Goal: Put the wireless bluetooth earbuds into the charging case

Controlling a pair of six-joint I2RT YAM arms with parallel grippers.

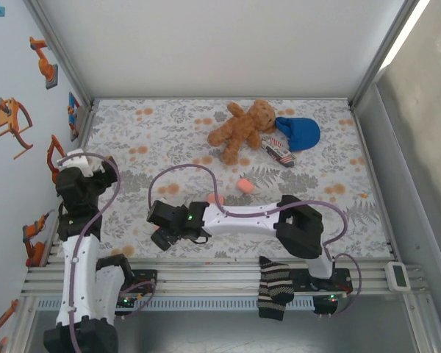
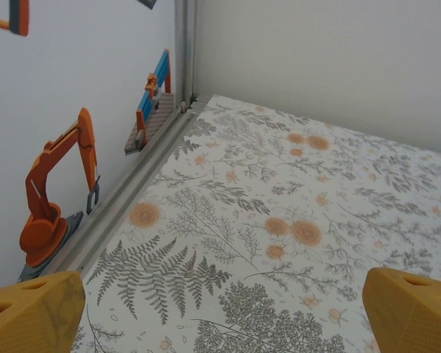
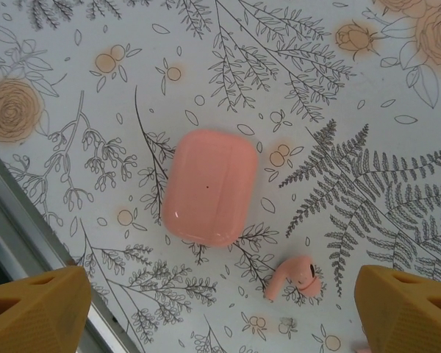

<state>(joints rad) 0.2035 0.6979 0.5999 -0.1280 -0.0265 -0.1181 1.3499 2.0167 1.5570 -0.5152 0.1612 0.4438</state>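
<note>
A fern-and-flower printed cloth [image 1: 169,140] covers the table, boxed in by white walls, and the left wall [image 2: 73,66] carries orange excavator stickers. The overhead view takes in the clutter at the back: a teddy bear [image 1: 242,129], a blue cap [image 1: 300,132] touching it, and a striped sock [image 1: 279,153] just below the two. A second striped sock [image 1: 274,288] is draped over the near rail. That view also shows a pink block [image 1: 244,186] lying mid-table. A smaller pink bit [image 1: 215,198] sits half hidden at the edge of the right arm. Both are too small there to make out.

The right wrist view gives the detail. A closed pink charging case [image 3: 209,187] lies flat on the cloth. One earbud [image 3: 294,276] lies on its side near the case's lower corner, apart from it. The right gripper [image 3: 220,312] hangs above them with its yellow fingers [image 3: 37,312] spread wide and nothing held. A sliver of pink at the bottom edge of this view is cut off.

The left wrist view shows the left gripper [image 2: 220,316] spread just as wide over bare cloth beside the left wall, gripping nothing
</note>
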